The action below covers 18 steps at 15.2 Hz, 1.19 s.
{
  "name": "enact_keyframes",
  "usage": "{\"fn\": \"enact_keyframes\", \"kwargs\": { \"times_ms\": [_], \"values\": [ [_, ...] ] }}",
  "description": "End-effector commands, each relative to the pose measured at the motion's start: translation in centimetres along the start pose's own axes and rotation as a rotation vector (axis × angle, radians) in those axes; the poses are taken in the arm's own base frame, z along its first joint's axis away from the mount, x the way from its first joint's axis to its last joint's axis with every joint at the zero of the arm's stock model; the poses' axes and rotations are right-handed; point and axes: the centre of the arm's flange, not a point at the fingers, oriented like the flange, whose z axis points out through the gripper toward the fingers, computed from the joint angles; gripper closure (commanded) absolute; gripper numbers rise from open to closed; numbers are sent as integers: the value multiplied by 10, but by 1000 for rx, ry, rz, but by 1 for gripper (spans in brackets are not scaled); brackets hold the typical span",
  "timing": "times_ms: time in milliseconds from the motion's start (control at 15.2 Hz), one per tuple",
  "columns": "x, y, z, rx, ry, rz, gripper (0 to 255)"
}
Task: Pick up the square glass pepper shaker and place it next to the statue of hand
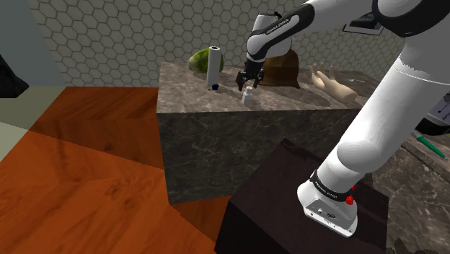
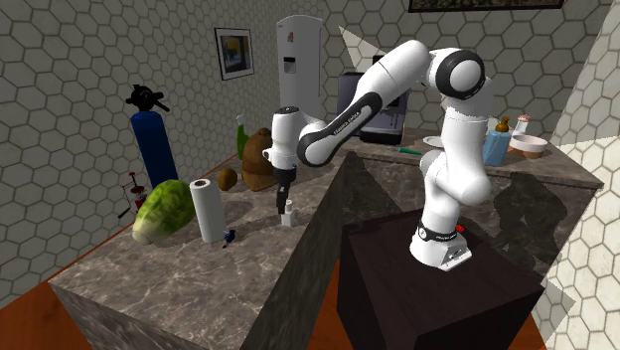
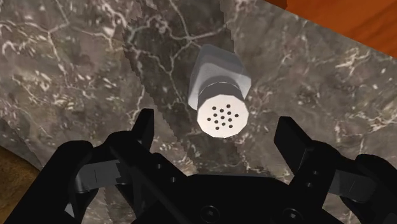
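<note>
The pepper shaker (image 1: pixel 249 97) is a small square white-grey bottle with a round perforated cap, standing upright on the dark marble counter (image 1: pixel 195 108) close to its front edge. My gripper (image 1: pixel 245 81) hangs just above it, open, with nothing held. In the wrist view the shaker (image 3: pixel 219 83) sits below and between the two spread fingers (image 3: pixel 145 130), which do not touch it. The second exterior view shows the gripper (image 2: pixel 282 202) right over the shaker (image 2: pixel 288 214). The tan hand statue (image 1: pixel 333 85) lies on the counter toward the shoulder view's right of the shaker.
A white paper roll (image 1: pixel 214 66) stands toward the shoulder view's left of the shaker, a small blue item (image 1: pixel 214 88) at its foot. A green cabbage (image 1: pixel 202 61) and a brown sack (image 1: pixel 281 71) sit behind. The counter drops to an orange wooden floor (image 1: pixel 86 173).
</note>
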Motion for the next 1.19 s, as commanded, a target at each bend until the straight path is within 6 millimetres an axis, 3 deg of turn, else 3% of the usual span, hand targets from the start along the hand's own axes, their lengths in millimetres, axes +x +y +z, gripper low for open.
{"fn": "enact_keyframes", "kwargs": {
  "times_ms": [0, 66, 594, 660, 1122],
  "values": [
    [0, 0, 11, 0, 0, 0, 0],
    [0, 0, 20, 0, 0, 0, 0],
    [0, 0, 20, 0, 0, 0, 0],
    [0, 0, 20, 0, 0, 0, 255],
    [0, 0, 20, 0, 0, 0, 255]
  ]
}}
